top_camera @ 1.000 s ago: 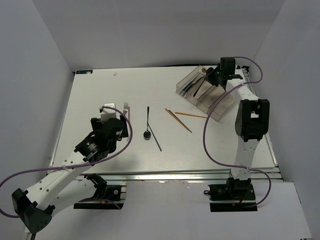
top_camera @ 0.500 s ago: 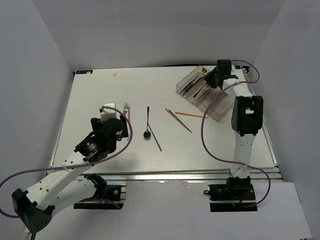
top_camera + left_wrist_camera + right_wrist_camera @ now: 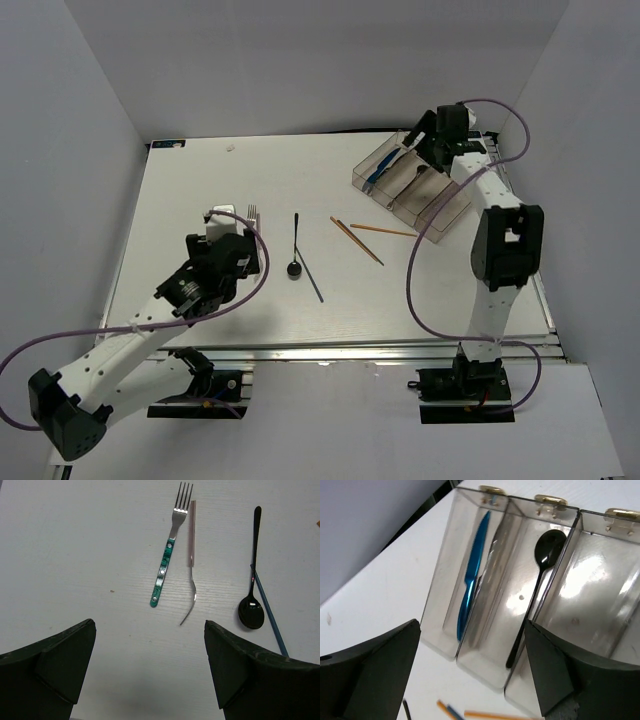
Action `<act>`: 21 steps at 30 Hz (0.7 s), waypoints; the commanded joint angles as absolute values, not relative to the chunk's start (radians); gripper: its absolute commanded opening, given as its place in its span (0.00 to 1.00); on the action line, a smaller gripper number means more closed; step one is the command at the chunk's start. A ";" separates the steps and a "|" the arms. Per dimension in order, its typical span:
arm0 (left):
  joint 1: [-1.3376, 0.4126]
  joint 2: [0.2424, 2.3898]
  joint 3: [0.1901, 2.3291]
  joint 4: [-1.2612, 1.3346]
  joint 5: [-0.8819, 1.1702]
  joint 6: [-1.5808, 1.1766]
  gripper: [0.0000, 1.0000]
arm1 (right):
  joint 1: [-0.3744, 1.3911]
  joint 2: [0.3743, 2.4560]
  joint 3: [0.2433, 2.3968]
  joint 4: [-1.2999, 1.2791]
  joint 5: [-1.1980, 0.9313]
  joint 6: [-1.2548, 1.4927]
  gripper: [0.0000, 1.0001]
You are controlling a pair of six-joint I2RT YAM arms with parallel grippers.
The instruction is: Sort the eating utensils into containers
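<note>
White table [image 3: 200,180]: left gripper [image 3: 150,670] released near fork [image 3: 167,565]; right gripper [image 3: 472,670] released over bins [image 3: 590,595], these cut off at right; chopsticks [image 3: 490,714] barely visible at bottom edge.

No legible text, brands or numbers, tan marks [image 3: 550,500] on the bins [image 3: 590,590] too small to read

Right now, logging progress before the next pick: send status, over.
Left gripper open, empty, facing teal fork. Right gripper open over containers; blue knife, black spoon inside. Pink-handled utensil crowds the fork; chopsticks on table.
</note>
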State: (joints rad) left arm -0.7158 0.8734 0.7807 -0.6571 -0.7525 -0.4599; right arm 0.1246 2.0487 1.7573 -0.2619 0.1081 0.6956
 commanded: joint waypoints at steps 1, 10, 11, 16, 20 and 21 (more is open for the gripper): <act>-0.718 0.981 0.845 -0.660 -0.706 -0.514 0.98 | 0.208 1.863 1.697 -0.391 0.209 0.543 0.89; -0.693 1.441 1.155 -0.589 -0.504 -0.540 0.98 | 0.314 1.384 1.039 -0.290 -0.014 0.477 0.89; -0.687 1.527 1.184 -0.598 -0.493 -0.540 0.98 | 0.330 1.334 1.022 -0.313 -0.009 0.459 0.89; -0.667 1.696 1.276 -0.592 -0.419 -0.543 0.82 | 0.394 1.153 0.867 -0.354 -0.012 0.454 0.89; -0.637 1.736 1.241 -0.520 -0.355 -0.542 0.62 | 0.400 1.037 0.744 -0.333 -0.043 0.471 0.89; -0.635 1.736 1.229 -0.502 -0.341 -0.537 0.62 | 0.400 1.022 0.727 -0.331 -0.051 0.477 0.89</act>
